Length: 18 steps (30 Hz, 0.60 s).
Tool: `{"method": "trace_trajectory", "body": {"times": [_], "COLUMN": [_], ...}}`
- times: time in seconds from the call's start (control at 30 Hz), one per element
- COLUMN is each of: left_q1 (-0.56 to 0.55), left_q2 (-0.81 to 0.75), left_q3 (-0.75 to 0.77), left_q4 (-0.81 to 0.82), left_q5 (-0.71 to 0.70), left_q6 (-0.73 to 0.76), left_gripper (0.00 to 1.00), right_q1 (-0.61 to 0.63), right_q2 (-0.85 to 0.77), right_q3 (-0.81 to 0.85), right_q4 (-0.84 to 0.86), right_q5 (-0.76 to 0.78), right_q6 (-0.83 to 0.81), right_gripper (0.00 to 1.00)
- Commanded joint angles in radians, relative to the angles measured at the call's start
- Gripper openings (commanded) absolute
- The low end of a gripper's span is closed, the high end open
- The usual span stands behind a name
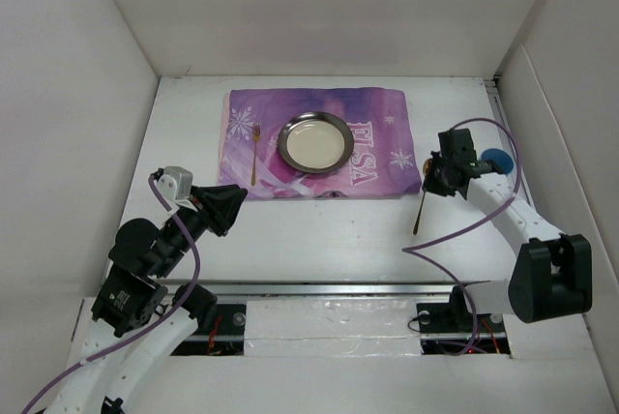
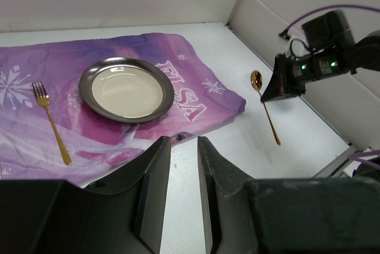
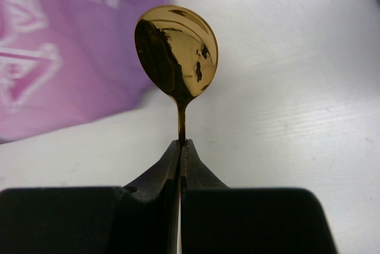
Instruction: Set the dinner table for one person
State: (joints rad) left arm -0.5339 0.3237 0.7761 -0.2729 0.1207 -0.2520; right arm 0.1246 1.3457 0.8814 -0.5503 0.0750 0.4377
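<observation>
- The dinner table (image 1: 319, 240) is the big white top everything sits on, walled in by white panels, with a silver rail (image 1: 329, 288) along the near edge by the arm bases.
- A purple snowflake "ELSA" mat (image 1: 377, 133) lies toward the far side of it, a bit rumpled at the front edge.
- The only real container here is a round metal plate (image 1: 314, 140) roughly mid-mat. It has a shiny dark rim and a pale centre, and there's nothing in it.
- A gold fork (image 1: 255, 153) lies on the mat just left of the plate, tines pointing away from the arms, not touching the plate.
- The right gripper (image 3: 181, 147) is pinched tight on the neck of a gold spoon (image 3: 176, 52), just below the bowl. It's off the mat's right edge, over bare table, with the handle trailing back toward the arms. Can't tell if the spoon touches the tabletop.
- The left gripper (image 2: 184, 147) hangs near the mat's front-left corner, fingers slightly parted, holding nothing.
- A blue round thing (image 1: 500, 160) peeks out behind the right arm. It's too hidden to say what it is.
</observation>
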Motion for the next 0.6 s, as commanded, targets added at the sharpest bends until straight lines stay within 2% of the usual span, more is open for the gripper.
{"method": "trace_trajectory", "body": {"times": [0.0,0.13,0.27,0.33,0.47,0.57], "left_q1": [0.005,0.005,0.005,0.005,0.005,0.005], "left_q2": [0.037,0.064,0.095,0.104,0.123,0.135], "left_q3": [-0.011,-0.012,-0.012,-0.012,-0.012,-0.012], "left_q4": [0.047,0.051,0.041,0.044,0.041,0.044], "left_q5": [-0.026,-0.036,-0.044,-0.058,-0.072,-0.082], "left_q6": [0.000,0.000,-0.001,-0.001,-0.003,-0.001], "left_gripper": [0.23,0.23,0.23,0.23,0.23,0.23], "right_q1": [0.073,0.162,0.233,0.233,0.212,0.201], "right_q2": [-0.049,0.056,0.315,0.404,0.591,0.707], "right_q3": [0.129,0.298,0.499,0.583,0.787,0.875], "right_q4": [-0.007,0.047,0.052,0.039,0.041,-0.005], "right_q5": [0.045,0.003,-0.043,-0.037,-0.118,-0.147], "right_q6": [-0.007,-0.010,-0.056,-0.080,-0.102,-0.116], "right_gripper": [0.00,0.00,0.00,0.00,0.00,0.00]}}
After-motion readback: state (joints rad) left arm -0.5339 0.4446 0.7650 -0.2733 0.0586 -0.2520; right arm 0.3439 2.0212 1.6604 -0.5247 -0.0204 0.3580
